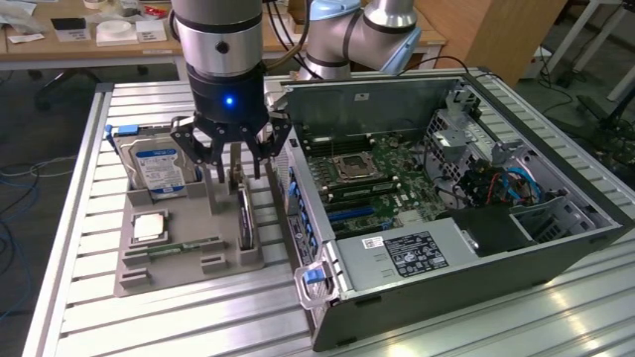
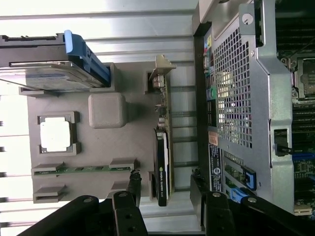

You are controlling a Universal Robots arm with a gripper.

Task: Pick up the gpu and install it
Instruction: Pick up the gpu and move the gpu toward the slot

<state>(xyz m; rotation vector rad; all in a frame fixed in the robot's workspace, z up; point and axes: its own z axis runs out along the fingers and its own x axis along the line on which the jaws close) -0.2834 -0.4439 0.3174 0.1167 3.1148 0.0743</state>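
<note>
Tool (image 1: 236, 172) is released: jaws are spread wide and nothing is gripped. It is hung nose-down just above the gpu (image 1: 245, 223), left of centre in the exterior view. In the wrist view the tool (image 2: 165, 178) is seen with one finger on each side of the gpu (image 2: 162, 160). A gap is left on both sides and no contact is made out.

The gpu is stood on its long edge in a slot of the grey fixture tray (image 1: 129, 277), on the side of the tray nearest the pc case (image 1: 466, 256). Its silver bracket is turned toward the hard drive end of the tray. It is not yet lifted and not yet in the case.

Handling, as judged:
- It is expected to be light and stiff, with no flex to allow for.
- It is judged fragile: bare board, small parts and a contact edge.
- The black shroud looks smooth, so some slip is to be reckoned with.
- Hold is best taken across the thin dimension, on the shroud around mid-length, high on the free edge. The bracket and contact edge are best left untouched.

Further out on the tray are the hard drive (image 1: 159, 167), upright at the upper end, the processor chip (image 1: 149, 225) and the memory stick (image 1: 186, 245). The case lies open on the exterior view's right with the motherboard (image 1: 372, 182) exposed. Everything is carried on a slatted aluminium bench (image 1: 159, 327).
</note>
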